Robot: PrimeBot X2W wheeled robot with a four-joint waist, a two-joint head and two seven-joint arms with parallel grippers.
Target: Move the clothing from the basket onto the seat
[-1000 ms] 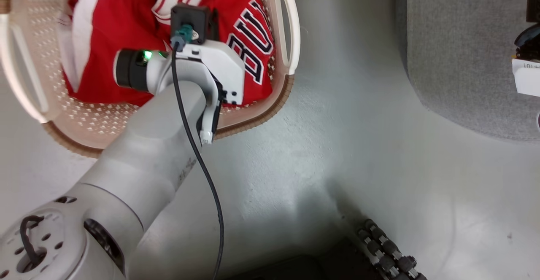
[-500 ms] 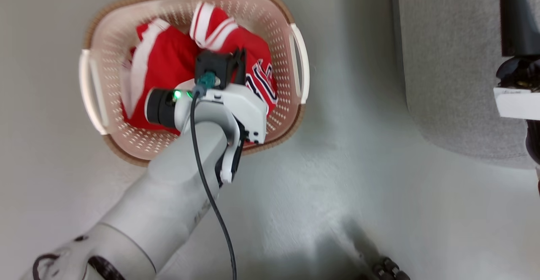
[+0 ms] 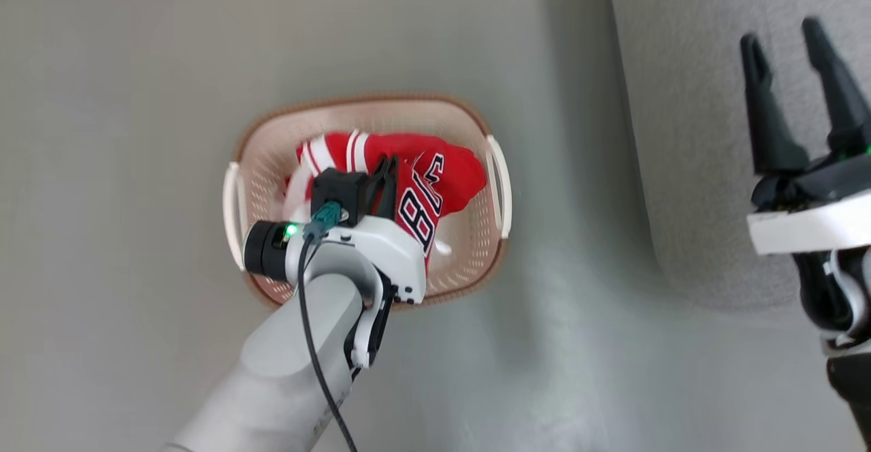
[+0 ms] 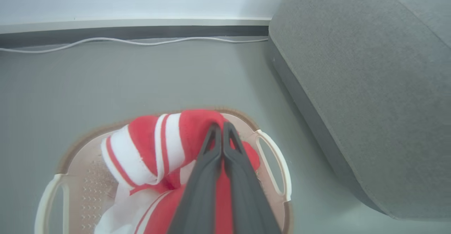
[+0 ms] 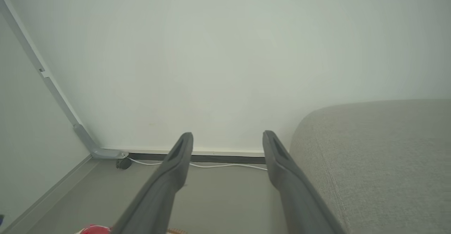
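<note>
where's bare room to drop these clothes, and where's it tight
The seat top is bare grey fabric; the open right gripper is beside it. The floor strip between basket and seat is bare too. Crowded: inside the basket, where the left gripper is shut on the clothing.

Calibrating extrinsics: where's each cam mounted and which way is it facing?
Head: on the head, looking down at floor, basket, seat; left forearm, left tool, right tool show.
Left wrist: looks along shut left tool pinching clothing over basket; seat right.
Right wrist: looks along open right tool toward wall; seat right.
Shared: head and left wrist both show basket, clothing, seat.
</note>
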